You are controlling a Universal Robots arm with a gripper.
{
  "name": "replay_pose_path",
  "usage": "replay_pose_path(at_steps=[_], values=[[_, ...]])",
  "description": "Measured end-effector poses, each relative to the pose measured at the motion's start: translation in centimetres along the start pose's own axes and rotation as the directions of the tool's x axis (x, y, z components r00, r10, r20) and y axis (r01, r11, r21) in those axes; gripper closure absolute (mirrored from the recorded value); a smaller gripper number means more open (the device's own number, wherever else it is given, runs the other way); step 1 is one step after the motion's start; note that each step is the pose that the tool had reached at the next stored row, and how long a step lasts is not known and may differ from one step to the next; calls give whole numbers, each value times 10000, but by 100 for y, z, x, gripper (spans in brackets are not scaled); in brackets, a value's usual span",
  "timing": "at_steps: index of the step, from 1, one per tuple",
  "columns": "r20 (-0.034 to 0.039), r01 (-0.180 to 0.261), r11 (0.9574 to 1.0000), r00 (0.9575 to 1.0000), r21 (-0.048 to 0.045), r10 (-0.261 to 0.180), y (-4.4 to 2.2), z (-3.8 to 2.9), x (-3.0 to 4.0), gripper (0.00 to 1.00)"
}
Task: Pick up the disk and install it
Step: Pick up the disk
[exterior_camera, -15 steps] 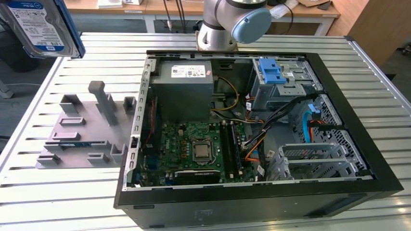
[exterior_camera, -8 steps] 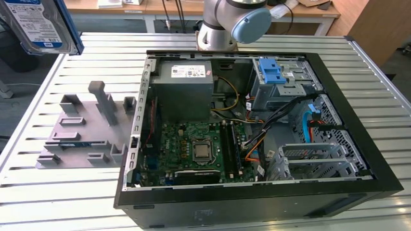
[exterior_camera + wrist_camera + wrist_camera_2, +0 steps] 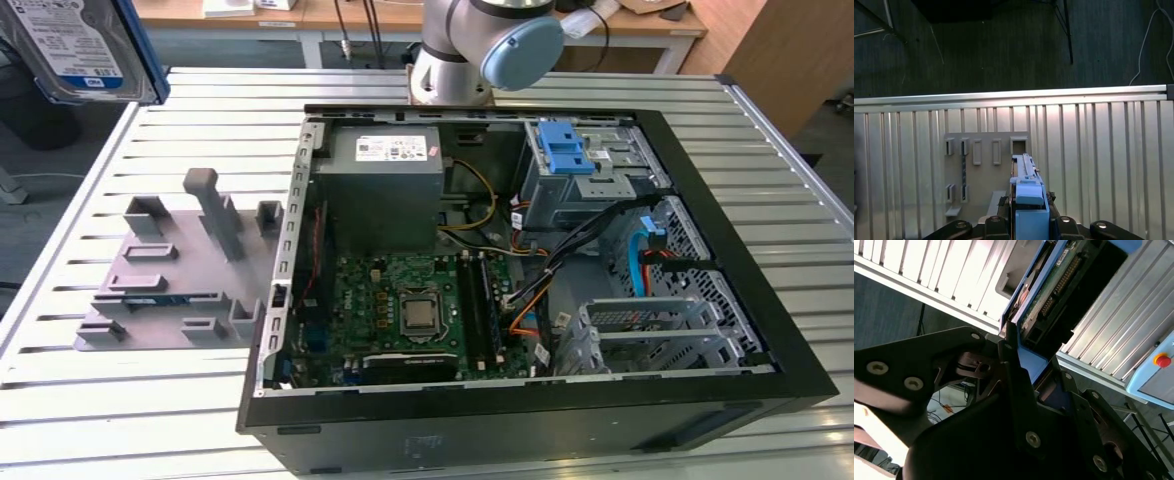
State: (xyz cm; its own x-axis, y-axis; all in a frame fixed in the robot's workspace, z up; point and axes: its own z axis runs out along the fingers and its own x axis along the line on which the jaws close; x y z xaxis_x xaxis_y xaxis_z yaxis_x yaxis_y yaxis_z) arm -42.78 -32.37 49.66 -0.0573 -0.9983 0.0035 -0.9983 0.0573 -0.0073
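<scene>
The gripper [image 3: 1030, 221] is pinching the disk [image 3: 78, 45] edge-on by its blue carrier. It is hanging the disk in the exterior view's upper left, high over the grey holder [image 3: 174, 270], likely so it clears the case [image 3: 534, 405] wall.

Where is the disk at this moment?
The disk is up in the air in the exterior view's top left corner, clear of the open computer case. In the first wrist view the gripper grips it above the grey holder on the table.
</scene>
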Motion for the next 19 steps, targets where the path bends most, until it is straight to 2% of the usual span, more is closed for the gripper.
replay_pose_path(at_steps=[4,10,14,19], values=[[0,0,10000,10000,1,0,0,-56,0,64],[7,0,10000,10000,1,0,0,-60,0,64],[155,-1,10000,9999,-9,1,0,-61,1,64],[158,-1,10000,9999,-8,1,0,-61,1,64]])
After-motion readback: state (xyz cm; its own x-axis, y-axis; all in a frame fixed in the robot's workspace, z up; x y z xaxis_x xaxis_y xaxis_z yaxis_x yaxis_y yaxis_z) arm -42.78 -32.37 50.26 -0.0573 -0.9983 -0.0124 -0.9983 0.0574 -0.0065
